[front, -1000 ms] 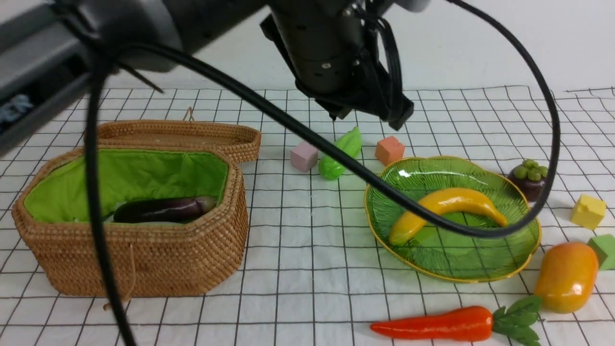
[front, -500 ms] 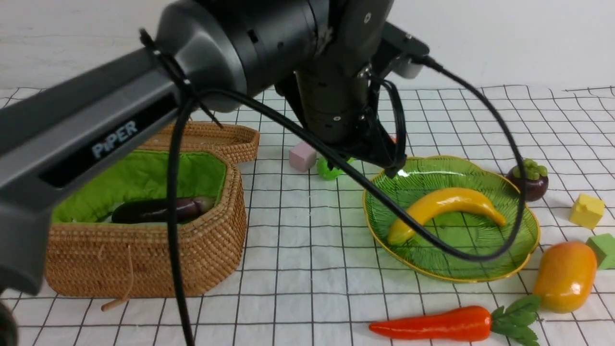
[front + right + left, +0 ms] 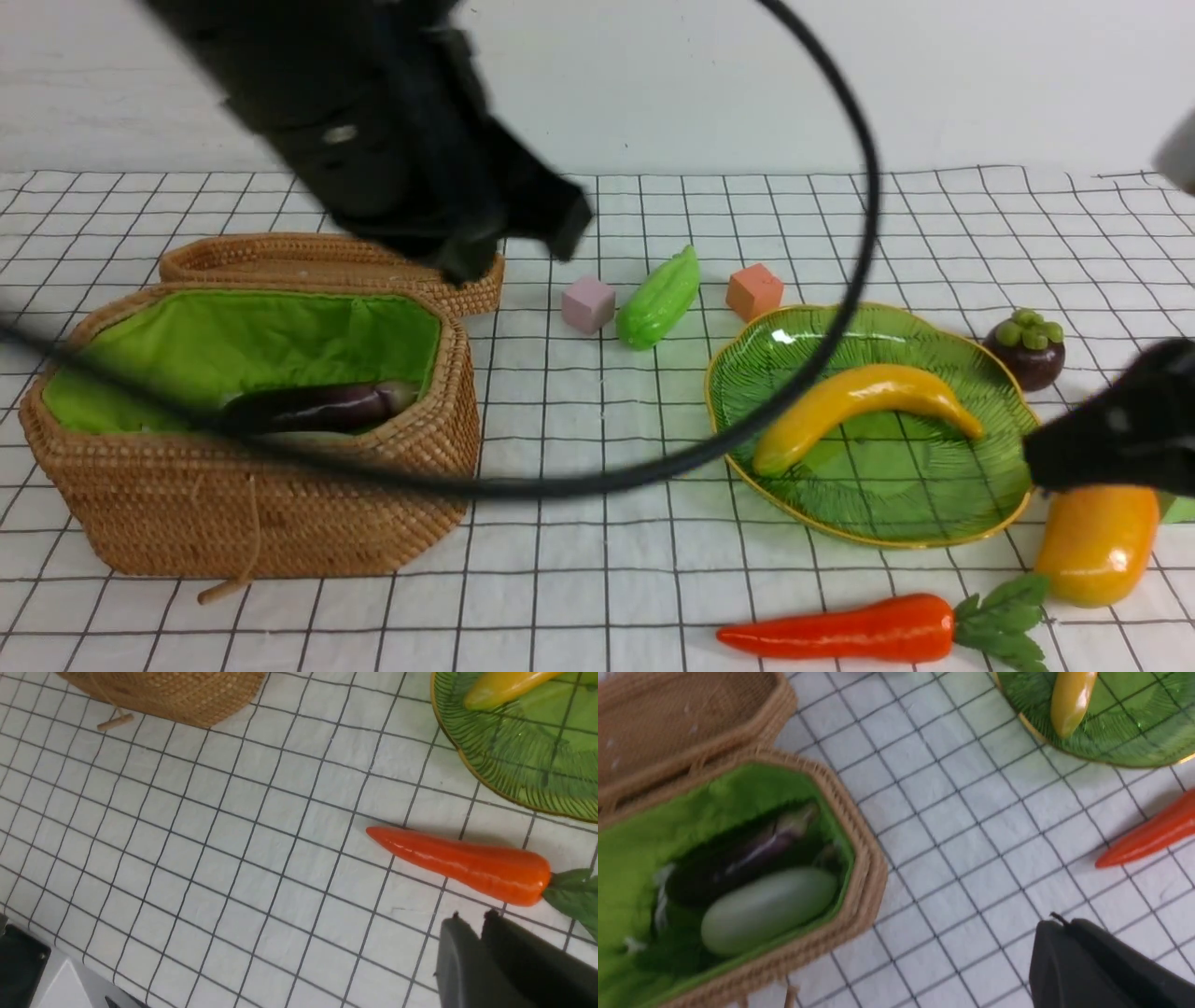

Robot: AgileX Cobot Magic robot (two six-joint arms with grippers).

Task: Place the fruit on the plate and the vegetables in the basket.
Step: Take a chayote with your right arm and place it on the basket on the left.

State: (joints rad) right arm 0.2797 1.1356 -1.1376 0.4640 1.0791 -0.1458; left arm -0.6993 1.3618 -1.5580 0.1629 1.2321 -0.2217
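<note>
The banana [image 3: 864, 401] lies on the green plate [image 3: 934, 527]. Behind the plate sits the mangosteen [image 3: 1027, 347], and to its right the mango [image 3: 1097, 546]. The carrot [image 3: 840, 630] lies in front of the plate, and the green gourd [image 3: 658, 299] lies behind the middle. In the basket [image 3: 261, 513] are the eggplant [image 3: 747, 854] and the pale radish [image 3: 768, 910]. My left gripper [image 3: 1057, 921] is shut and empty, blurred above the basket's far right corner. My right gripper [image 3: 472, 919] is slightly open and empty, near the carrot's [image 3: 467, 865] leafy end and over the mango.
The shallow woven lid [image 3: 327, 261] lies behind the basket. A pink cube [image 3: 589, 303] and an orange cube [image 3: 754, 290] flank the gourd. The left arm's black cable [image 3: 840, 308] loops across the plate and basket in the front view.
My left arm has swung left, from over the gourd and plate to above the lid. My right gripper has come in from the right over the mango, jaws narrowing.
</note>
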